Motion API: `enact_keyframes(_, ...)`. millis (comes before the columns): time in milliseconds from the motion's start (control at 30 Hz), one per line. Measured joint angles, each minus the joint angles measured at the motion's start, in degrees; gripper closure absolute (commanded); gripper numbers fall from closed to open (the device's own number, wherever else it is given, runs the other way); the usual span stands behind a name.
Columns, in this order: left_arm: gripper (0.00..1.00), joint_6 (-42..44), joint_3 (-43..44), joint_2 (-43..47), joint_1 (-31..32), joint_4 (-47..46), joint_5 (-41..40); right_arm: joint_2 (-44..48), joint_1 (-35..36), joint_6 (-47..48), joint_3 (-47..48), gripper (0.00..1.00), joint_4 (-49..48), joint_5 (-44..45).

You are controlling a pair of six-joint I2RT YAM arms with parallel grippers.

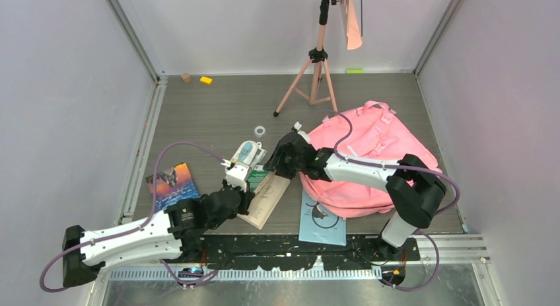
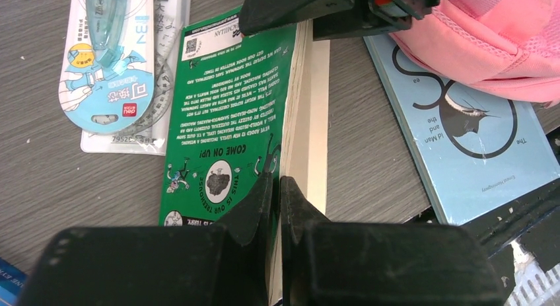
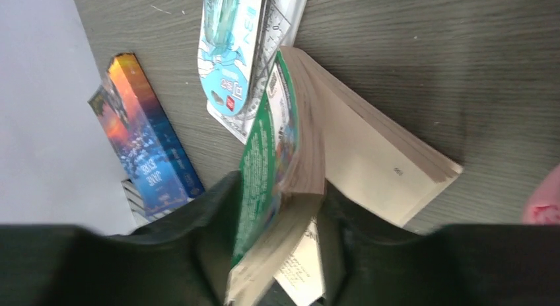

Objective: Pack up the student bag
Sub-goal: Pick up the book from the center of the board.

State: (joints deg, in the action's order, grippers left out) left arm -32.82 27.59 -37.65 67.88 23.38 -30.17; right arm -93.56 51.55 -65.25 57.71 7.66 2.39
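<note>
Nearest the wrist cameras was the green paperback (image 2: 224, 121), caught between both arms at once. Its back cover faced up, white print on green, and I could read "COME ON UP!" beside a small round drawing, with a code square and what looked like the end of a publisher's name by the far edge; the rest was too small to make out. The left hand (image 2: 277, 200) was pinched shut on the near edge of the cover, its fingers almost touching. The right hand (image 3: 280, 207) straddled the far end of the book, gripping the green cover and a wad of pages while the remaining cream pages fanned open toward the table (image 1: 218, 108).

Just beside the book lay a blister-packed correction tape (image 2: 105, 61) on a white-and-blue card with a "deli" logo and Chinese characters. A pale blue booklet (image 2: 462, 141) lay on the other side with a black emblem and the words "Old Man and the" readable upside down. The student bag (image 1: 370, 154), bright pink, lay flat on the table right of centre, its edge overlapping that booklet. A dark blue and orange book (image 3: 142, 147) sat well apart at the left, spine lettering unreadable.
</note>
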Motion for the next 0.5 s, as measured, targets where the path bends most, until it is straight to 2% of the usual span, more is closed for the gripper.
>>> enact_keyframes(33, 0.90, 0.02, -0.09, 0.00, 0.00, -0.09, 0.09, -0.26, 0.00, -0.20, 0.13, 0.75, -0.24, -0.17)
enact_keyframes(67, 0.80, 0.13, -0.15, 0.00, 0.00, -0.22, 0.24, -0.42, 0.00, -0.31, 0.31, 0.86, -0.46, -0.20)
enact_keyframes(133, 0.58, 0.37, -0.17, -0.07, 0.00, -0.39, 0.28, -0.63, 0.04, -0.96, 0.74, 0.97, -0.66, -0.26)
enact_keyframes(233, 0.32, 1.57, -0.17, -1.03, 0.00, -0.39, 0.28, -0.72, 0.04, -1.18, 1.29, 1.00, -0.79, -0.15)
enact_keyframes(500, 0.04, 5.01, 2.51, -11.32, 0.00, -0.31, 0.33, -0.87, 0.09, -2.16, 1.88, 1.00, -0.59, 0.11)
